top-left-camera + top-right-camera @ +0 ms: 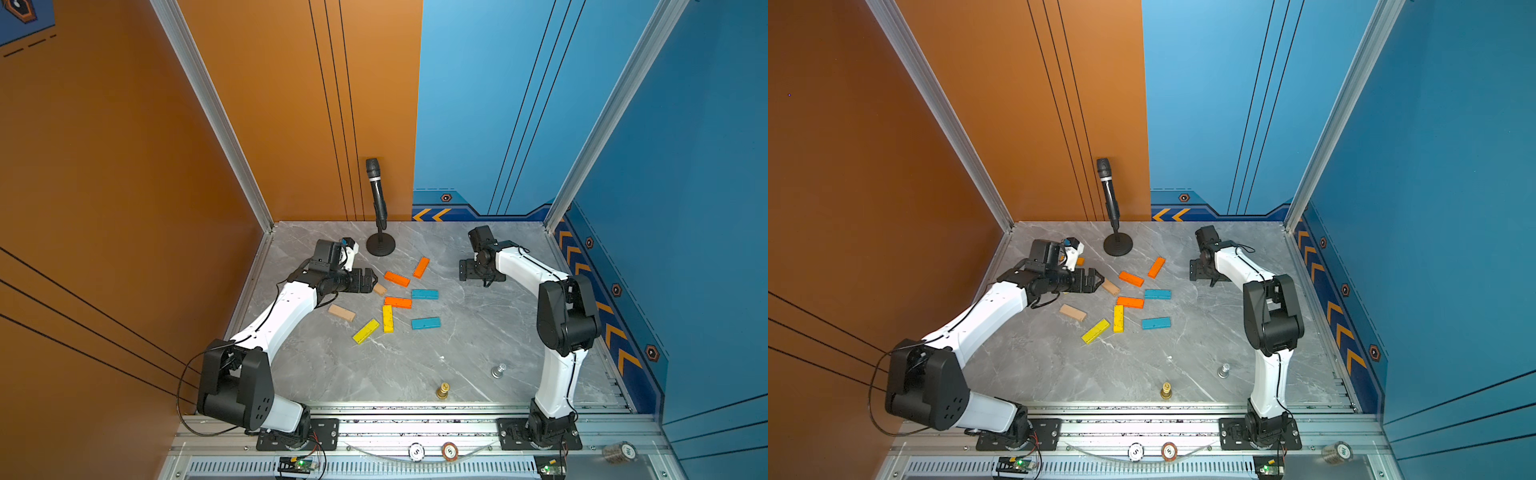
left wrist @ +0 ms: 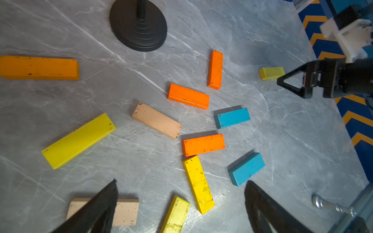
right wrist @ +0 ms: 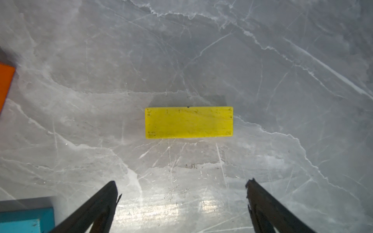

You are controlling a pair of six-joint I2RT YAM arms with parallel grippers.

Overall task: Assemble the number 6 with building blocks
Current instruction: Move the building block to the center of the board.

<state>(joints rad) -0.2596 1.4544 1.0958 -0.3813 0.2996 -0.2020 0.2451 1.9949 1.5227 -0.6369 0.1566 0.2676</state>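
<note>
Several building blocks lie flat and scattered mid-table: orange (image 1: 396, 279), blue (image 1: 424, 294), yellow (image 1: 387, 318) and tan (image 1: 341, 312). My left gripper (image 1: 372, 279) hovers open at the left edge of the cluster, right beside a tan block (image 1: 1111, 286). In the left wrist view the left gripper (image 2: 181, 181) has nothing between its fingers, with a tan block (image 2: 126, 211) by one finger. My right gripper (image 1: 471, 272) points down at the right of the blocks. In the right wrist view the right gripper (image 3: 181, 180) is open above a lone yellow block (image 3: 189, 122).
A black microphone stand (image 1: 380, 245) rises at the back middle. A gold chess piece (image 1: 443, 390) and a silver one (image 1: 498, 370) stand near the front. Walls close the table on the left, back and right. An orange block (image 1: 1080, 261) lies behind the left wrist.
</note>
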